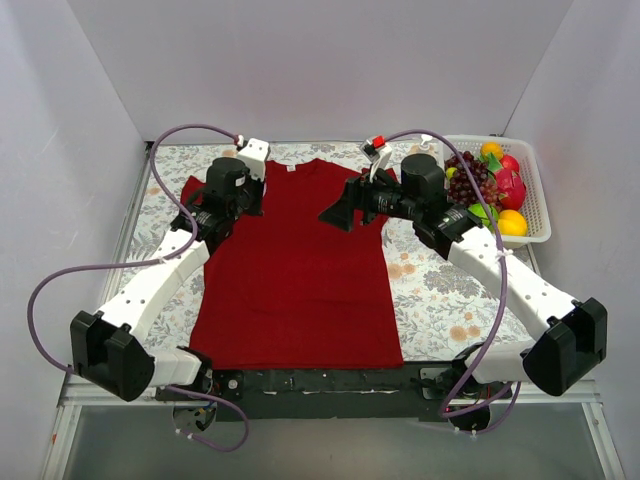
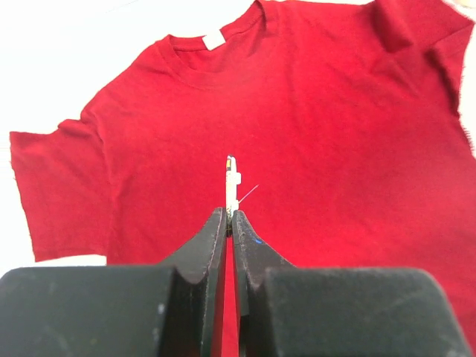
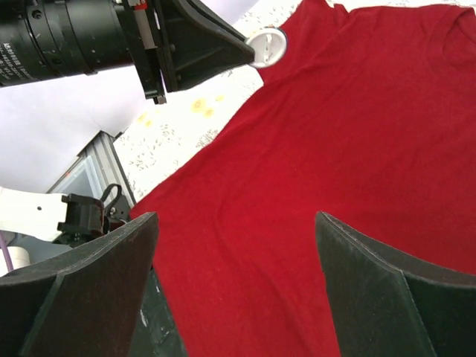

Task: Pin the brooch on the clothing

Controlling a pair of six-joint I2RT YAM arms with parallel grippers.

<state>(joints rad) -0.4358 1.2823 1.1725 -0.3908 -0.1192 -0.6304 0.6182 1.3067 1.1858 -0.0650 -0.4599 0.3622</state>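
Pinching the brooch (image 2: pixel 232 182) edge-on in the clenched left gripper (image 2: pixel 230 217), above the clothing (image 2: pixel 335 149), far-left chest. Holding the right gripper (image 3: pixel 234 223) spread wide, empty. Probably best: lower gently, brace the clothing with the right gripper first, then press through.

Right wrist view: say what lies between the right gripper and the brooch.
Only bare red clothing lies between the right gripper and the brooch, seen in the right wrist view.
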